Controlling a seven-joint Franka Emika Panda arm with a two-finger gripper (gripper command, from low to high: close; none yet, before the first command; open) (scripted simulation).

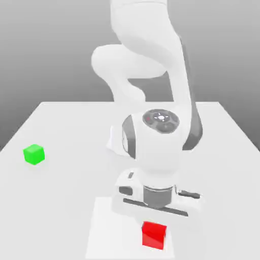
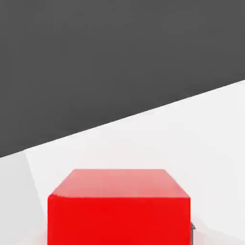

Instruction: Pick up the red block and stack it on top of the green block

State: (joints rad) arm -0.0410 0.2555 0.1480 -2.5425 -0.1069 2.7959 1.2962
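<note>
The gripper (image 1: 154, 223) pointed down at the counter (image 1: 61, 203), closed around the red block (image 1: 154, 234), which sat on the counter directly beneath the hand. The green block (image 1: 34, 154) rested well apart, toward the exterior view's left.

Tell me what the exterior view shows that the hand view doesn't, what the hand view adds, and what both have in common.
Exterior view: the green block sitting apart toward that view's left, and the white arm bent down over the table.
Hand view: the red block seen close up, with a dark backdrop beyond the table edge.
Both: the red block resting on the white table.
</note>
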